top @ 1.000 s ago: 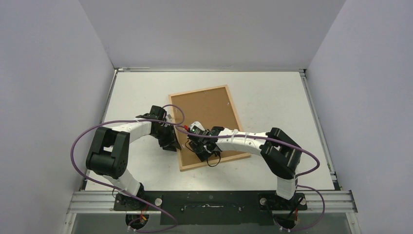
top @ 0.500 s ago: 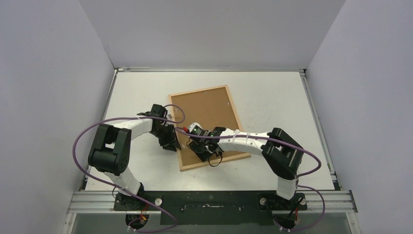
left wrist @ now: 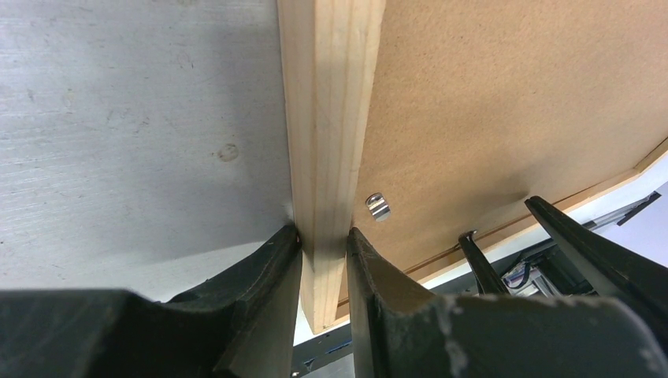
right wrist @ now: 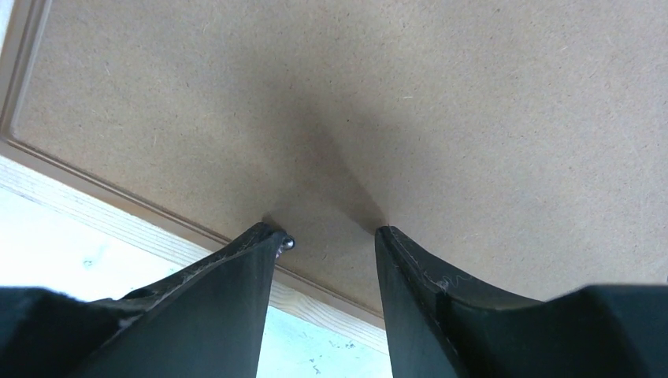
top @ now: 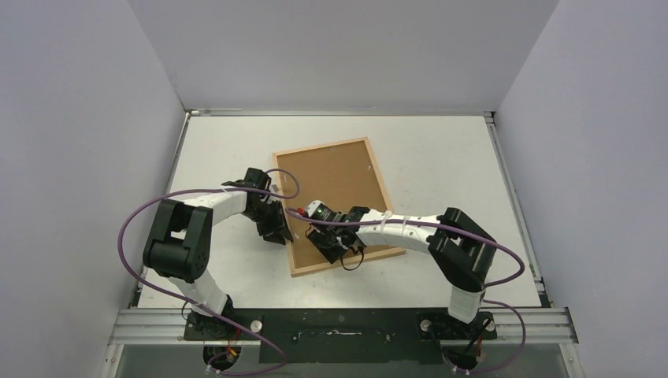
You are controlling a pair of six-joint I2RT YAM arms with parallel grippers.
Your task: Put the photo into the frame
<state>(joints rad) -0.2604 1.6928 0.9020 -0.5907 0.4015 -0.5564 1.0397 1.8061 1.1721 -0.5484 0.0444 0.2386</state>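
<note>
Left gripper (left wrist: 323, 236) clamped across the left bar of the frame (left wrist: 331, 94), which lies back-up on the table (top: 441, 157); right gripper (right wrist: 327, 232) half-open, empty, tips against the brown backing board (right wrist: 441, 102).

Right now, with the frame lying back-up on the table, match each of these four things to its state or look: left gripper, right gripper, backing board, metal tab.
Column one:
1. left gripper
2. right gripper
3. backing board
4. metal tab

Column two:
A. small, silvery, on the board beside the wooden bar
B. jaws apart, pointing down at the board
C. clamped on the frame's side bar
D. flat brown, inside the frame

Pairs: 1-C, 2-B, 3-D, 4-A.
</note>
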